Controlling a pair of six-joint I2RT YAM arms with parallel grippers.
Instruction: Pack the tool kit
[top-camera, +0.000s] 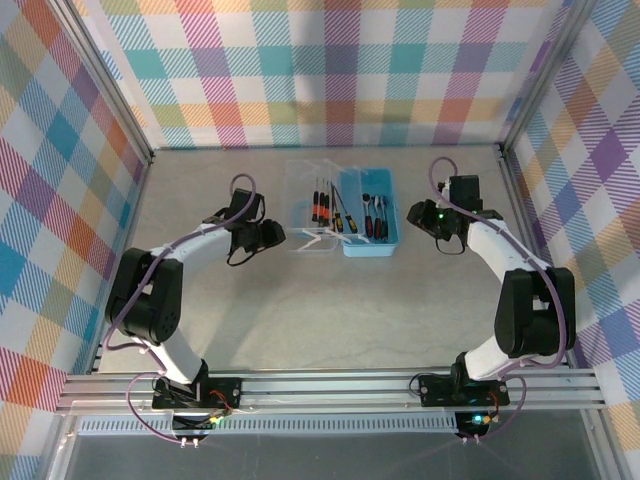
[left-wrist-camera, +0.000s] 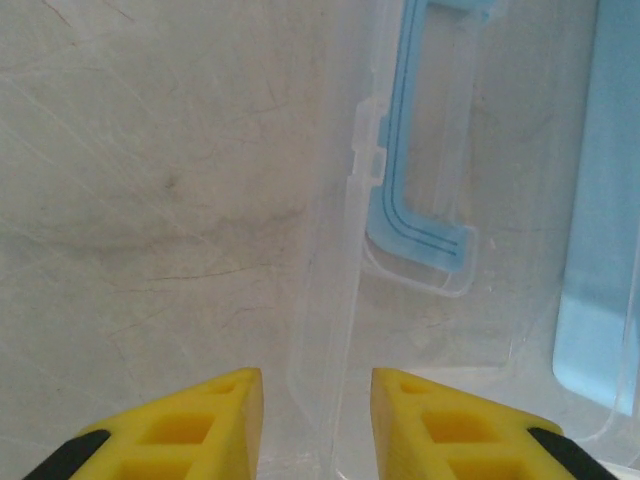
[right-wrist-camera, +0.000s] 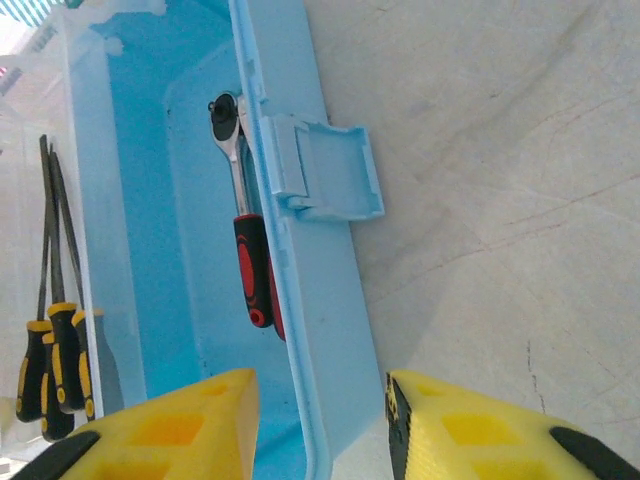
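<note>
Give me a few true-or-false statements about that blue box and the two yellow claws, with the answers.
1. The clear lid is swung open beside the blue box. True.
2. The ratchet lies inside the box. True.
3. The right gripper grips a screwdriver. False: it is open and empty, with a finger on each side of the box's wall.
4. The left gripper is shut. False: it is open, at the lid's edge.

The top external camera looks down from above and behind the arm bases (top-camera: 195, 390) over the whole table (top-camera: 300, 310). The left wrist camera hangs close above the clear lid (left-wrist-camera: 330, 300), and the right wrist camera close above the blue box (right-wrist-camera: 310, 330); the overhead view shares both.
</note>
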